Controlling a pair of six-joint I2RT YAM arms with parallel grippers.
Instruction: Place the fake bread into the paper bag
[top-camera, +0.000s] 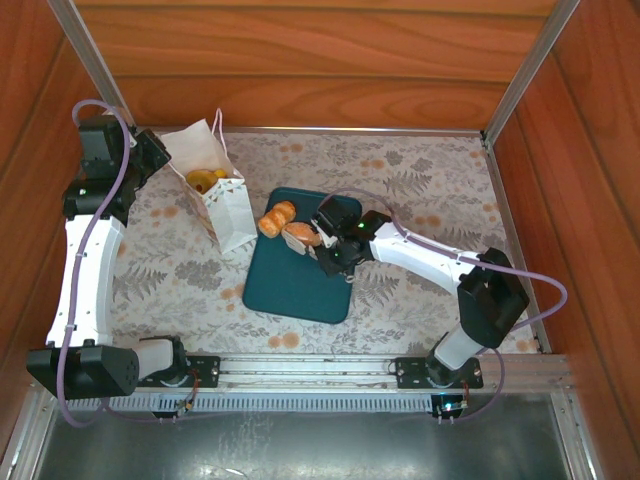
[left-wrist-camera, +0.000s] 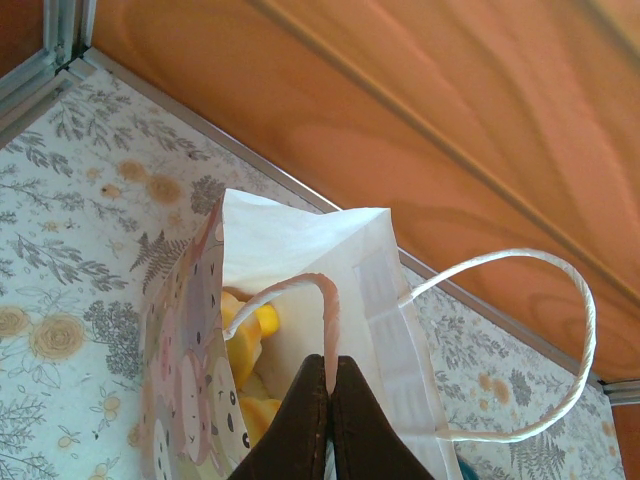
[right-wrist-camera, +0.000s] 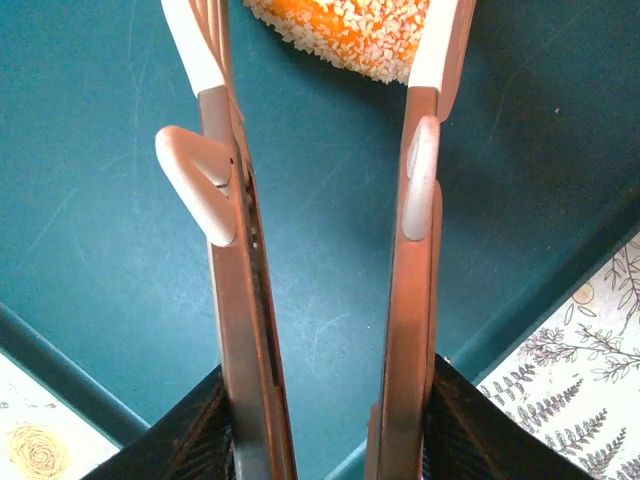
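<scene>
**Colleague:** Where was the left gripper (left-wrist-camera: 330, 385) when you looked?

**Me:** It was at the far left corner of the table, over the paper bag (top-camera: 230, 212). In my left wrist camera its fingers were pressed together on one cord handle (left-wrist-camera: 327, 315) of the bag, and the cord was pinched between them. The other handle (left-wrist-camera: 585, 330) hung free as a white loop. The bag stood upright on the leaf-print cloth (top-camera: 420, 180), with its mouth open.

**Colleague:** And where was the fake bread?

**Me:** Some yellow-orange pieces (left-wrist-camera: 243, 340) already lay inside the bag. Two more were on the teal tray (top-camera: 290, 285), which lay just to the right of the bag. One was an orange-brown roll (top-camera: 277, 217), and just beside it was a sesame bun (top-camera: 300, 235).

**Colleague:** What did the right gripper (right-wrist-camera: 318, 50) do?

**Me:** It was low over the tray with its fingers partly open. In the right wrist camera I saw the sesame bun between the two tips of a pair of tongs. I could not tell whether the tips touched it.
</scene>
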